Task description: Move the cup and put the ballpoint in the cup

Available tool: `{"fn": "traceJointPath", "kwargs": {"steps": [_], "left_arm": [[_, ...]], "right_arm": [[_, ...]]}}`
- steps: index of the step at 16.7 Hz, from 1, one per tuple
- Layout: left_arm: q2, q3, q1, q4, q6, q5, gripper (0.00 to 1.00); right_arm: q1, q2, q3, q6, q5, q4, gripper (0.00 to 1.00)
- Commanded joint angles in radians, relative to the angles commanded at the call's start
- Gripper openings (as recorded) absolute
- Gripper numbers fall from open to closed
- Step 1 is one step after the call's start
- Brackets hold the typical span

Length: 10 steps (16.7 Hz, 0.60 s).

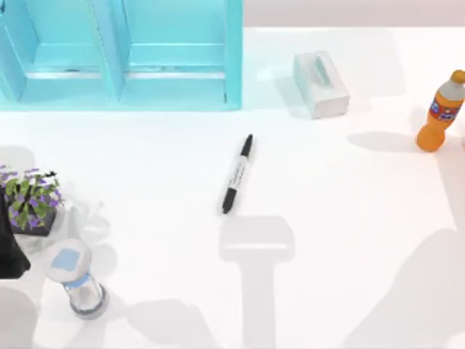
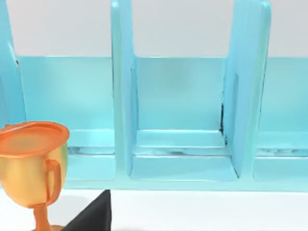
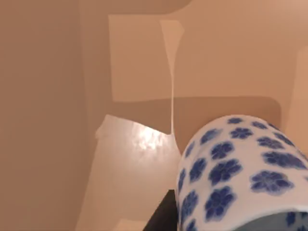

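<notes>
The ballpoint (image 1: 237,174), black with a pale grey barrel, lies on the white table near the middle of the top view, its length running from near left to far right. The cup (image 3: 236,178), white with blue flowers, appears close up in the right wrist view, tilted, with beige room wall behind it and no table under it. A dark finger (image 3: 162,217) of my right gripper rests against its side. My left arm (image 1: 9,247) is parked at the table's left edge.
A light-blue shelf unit (image 1: 123,54) stands at the back left. A white tissue box (image 1: 321,83) and an orange bottle (image 1: 440,113) stand at the back right. A potted plant (image 1: 30,200) and a glass jar (image 1: 76,280) sit at the left. A golden trophy (image 2: 33,168) stands before the shelf.
</notes>
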Motion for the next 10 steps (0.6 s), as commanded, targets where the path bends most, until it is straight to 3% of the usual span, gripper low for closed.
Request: {"fn": "traceJointPath", "kwargs": {"steps": [5,10], "left_arm": [[0.0,0.0,0.0,0.0,0.0,0.0,1.0],[0.0,0.0,0.0,0.0,0.0,0.0,1.0]], "right_arm": [[0.0,0.0,0.0,0.0,0.0,0.0,0.02],[0.0,0.0,0.0,0.0,0.0,0.0,0.0]]}}
